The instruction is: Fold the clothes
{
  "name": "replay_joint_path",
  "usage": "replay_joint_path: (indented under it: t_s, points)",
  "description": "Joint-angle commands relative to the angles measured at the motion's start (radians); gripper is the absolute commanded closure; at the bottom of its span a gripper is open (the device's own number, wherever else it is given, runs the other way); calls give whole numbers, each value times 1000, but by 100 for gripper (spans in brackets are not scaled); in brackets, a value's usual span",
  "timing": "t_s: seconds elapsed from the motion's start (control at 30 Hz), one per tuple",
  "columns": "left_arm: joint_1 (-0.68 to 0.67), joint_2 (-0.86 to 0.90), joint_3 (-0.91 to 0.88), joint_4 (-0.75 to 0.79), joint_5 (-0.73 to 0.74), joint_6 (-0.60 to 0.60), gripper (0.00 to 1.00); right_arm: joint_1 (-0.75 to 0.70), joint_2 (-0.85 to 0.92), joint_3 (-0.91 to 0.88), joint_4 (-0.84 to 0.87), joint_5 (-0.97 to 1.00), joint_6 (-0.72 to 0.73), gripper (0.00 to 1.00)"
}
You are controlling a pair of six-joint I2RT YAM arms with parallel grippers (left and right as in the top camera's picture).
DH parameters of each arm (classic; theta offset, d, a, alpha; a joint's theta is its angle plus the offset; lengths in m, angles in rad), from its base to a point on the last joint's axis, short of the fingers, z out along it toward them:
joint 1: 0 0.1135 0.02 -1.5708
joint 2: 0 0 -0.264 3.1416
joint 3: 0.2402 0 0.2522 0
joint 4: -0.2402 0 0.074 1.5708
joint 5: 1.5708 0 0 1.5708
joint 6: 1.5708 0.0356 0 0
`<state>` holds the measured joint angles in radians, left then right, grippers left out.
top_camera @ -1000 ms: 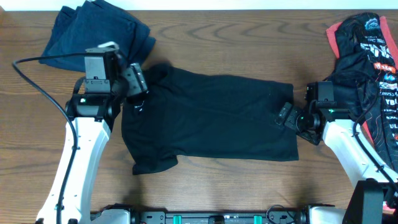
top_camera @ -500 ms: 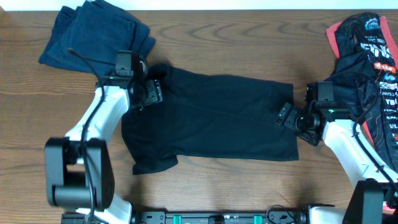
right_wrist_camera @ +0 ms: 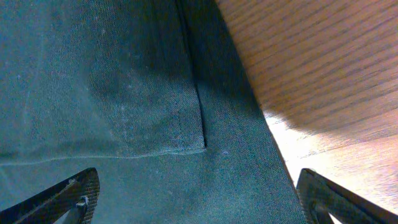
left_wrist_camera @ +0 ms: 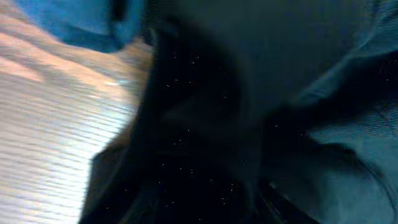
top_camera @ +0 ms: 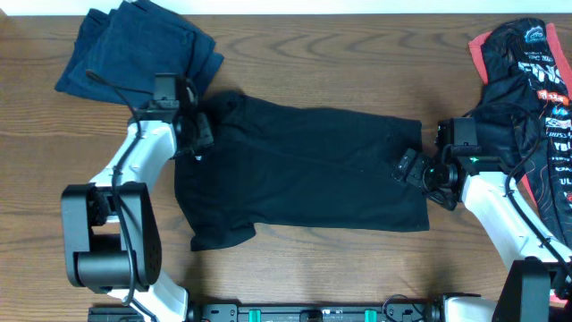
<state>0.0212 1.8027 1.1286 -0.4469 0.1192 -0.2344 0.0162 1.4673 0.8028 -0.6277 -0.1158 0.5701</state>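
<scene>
Beneath the wide-apart right jaws lies the black shirt (right_wrist_camera: 124,93); left jaws unclear.

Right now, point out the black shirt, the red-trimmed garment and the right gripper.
black shirt (top_camera: 304,170): overhead view, middle of its body.
red-trimmed garment (top_camera: 527,63): overhead view, upper part of the heap.
right gripper (top_camera: 408,166): overhead view, between its fingertips.

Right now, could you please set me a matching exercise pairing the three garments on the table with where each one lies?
Column one:
1. black shirt
2. blue garment
3. red-trimmed garment

Column two:
a. far left corner
b. right edge
c. spread flat in the middle

Pairs: 1-c; 2-a; 3-b
</scene>
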Motion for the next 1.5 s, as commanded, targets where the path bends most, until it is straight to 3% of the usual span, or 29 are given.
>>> replay_joint_path:
  t_s: [0.0,0.17,0.27,0.33,0.43,0.47,0.5,0.53,0.73,0.93,1.0,1.17,1.23,1.3,1.47]
  points:
    - [35,1,2,2,-31,18,54,10,-8,-7,-2,0,12,1]
    - [71,1,2,27,-43,25,54,11,-8,-7,-5,0,12,1]
    - [97,0,2,32,-174,-40,53,11,-8,-7,-12,0,12,1]
    - [119,0,2,34,-225,-58,59,11,-8,-9,-20,0,8,1]
    - [164,0,2,24,-225,-77,60,11,-8,-19,-24,7,-3,1]
    - [181,0,2,16,-224,-90,55,11,-8,-26,-22,9,-3,1]
    - [194,0,2,7,-224,-102,43,11,-8,-31,-20,11,-3,1]
    - [208,-2,2,-2,-213,-104,40,11,-8,-37,-17,11,-3,1]
    - [238,-45,2,-37,-134,-104,41,10,-8,-59,12,24,-3,1]
    - [238,-210,3,-100,-126,-148,44,-13,-8,-59,23,89,28,4]
    - [235,-271,2,-134,-80,-147,44,-24,-8,-59,43,80,28,13]
    - [235,-346,2,-266,52,-129,44,-29,-8,-59,89,-11,44,53]
    - [235,-340,-1,-301,90,-94,44,-28,-7,-59,104,-64,43,61]
    - [235,-328,-6,-324,91,-83,43,-28,-4,-59,110,-88,43,59]
    - [235,-284,-12,-348,90,-80,28,-27,26,-59,114,-110,43,26]
